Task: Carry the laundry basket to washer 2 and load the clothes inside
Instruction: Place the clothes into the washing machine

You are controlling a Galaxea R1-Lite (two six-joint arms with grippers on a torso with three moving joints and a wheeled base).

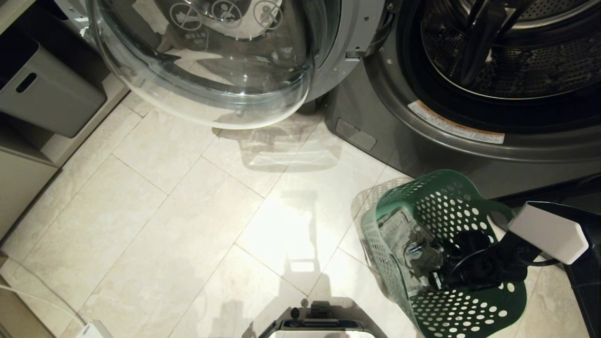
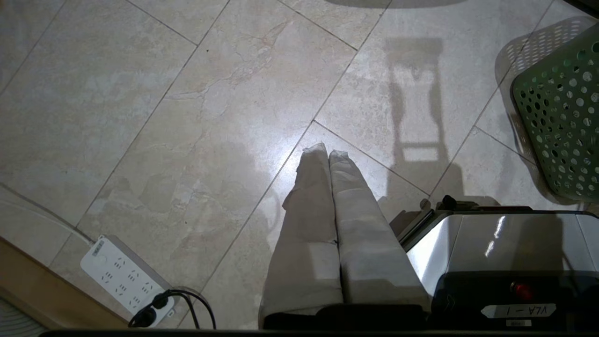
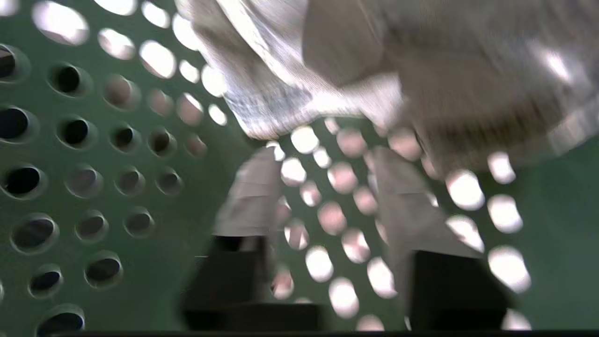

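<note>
The dark green perforated laundry basket (image 1: 450, 263) stands on the tiled floor at the lower right, just in front of the washer (image 1: 422, 136). The washer's glass door (image 1: 211, 80) is swung open to the left and its drum (image 1: 516, 61) is exposed. The clothes (image 1: 406, 249), pale denim, lie bunched against the basket's left wall. My right gripper (image 1: 439, 277) reaches down inside the basket. In the right wrist view the right gripper (image 3: 327, 196) is open, empty, with the denim (image 3: 290, 84) just beyond its tips. My left gripper (image 2: 327, 154) hangs shut over bare floor.
A grey storage bin (image 1: 47, 94) sits on a low shelf at the left. A white power strip (image 2: 124, 276) with a black cable lies on the floor by the left wall. My base (image 1: 324, 324) shows at the bottom edge. Open tile floor (image 1: 188, 211) spreads left of the basket.
</note>
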